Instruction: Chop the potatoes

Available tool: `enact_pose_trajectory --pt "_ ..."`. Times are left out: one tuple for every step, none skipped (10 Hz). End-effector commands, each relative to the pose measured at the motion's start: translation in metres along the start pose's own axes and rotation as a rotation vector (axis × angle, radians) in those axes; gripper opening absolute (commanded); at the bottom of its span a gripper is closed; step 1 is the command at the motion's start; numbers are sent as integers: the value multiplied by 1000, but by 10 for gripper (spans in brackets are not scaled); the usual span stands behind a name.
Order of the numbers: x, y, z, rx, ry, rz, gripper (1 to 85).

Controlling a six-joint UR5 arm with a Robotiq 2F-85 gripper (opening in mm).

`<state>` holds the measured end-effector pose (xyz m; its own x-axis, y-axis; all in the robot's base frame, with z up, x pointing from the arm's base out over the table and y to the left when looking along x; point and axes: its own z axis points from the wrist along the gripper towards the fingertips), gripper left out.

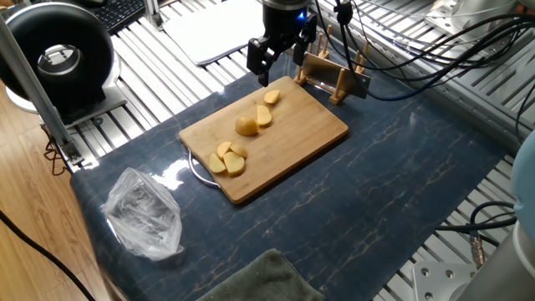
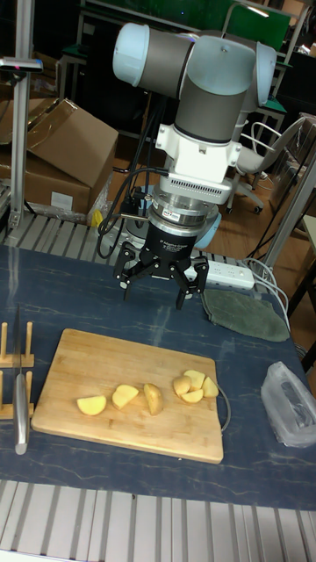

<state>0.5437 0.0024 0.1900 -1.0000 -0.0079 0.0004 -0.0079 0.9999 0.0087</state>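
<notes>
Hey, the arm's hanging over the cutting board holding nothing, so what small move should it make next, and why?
Probably shift the gripper sideways toward the knife resting in the wooden rack. Its jaws stand open and empty beside the board, the potatoes lie there in large pieces, and chopping them needs the blade in hand first.
</notes>
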Motion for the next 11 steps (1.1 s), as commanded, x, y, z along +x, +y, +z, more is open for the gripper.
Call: enact_pose_trajectory --pt "20 0 0 9 76 -70 10" --pt "20 1 1 12 76 -67 10" --pt "19 2 2 15 75 -65 10" --pt "19 2 2 17 75 -65 10" --pt "19 1 2 18 75 -65 10" --pt "19 2 2 15 75 -64 10" --pt "21 1 2 18 80 -60 10" --pt "22 -2 1 29 88 -61 10" --pt "23 -5 0 36 91 -64 10" --pt "22 -6 -2 36 94 -64 10" --pt "21 -13 -11 30 105 -79 10"
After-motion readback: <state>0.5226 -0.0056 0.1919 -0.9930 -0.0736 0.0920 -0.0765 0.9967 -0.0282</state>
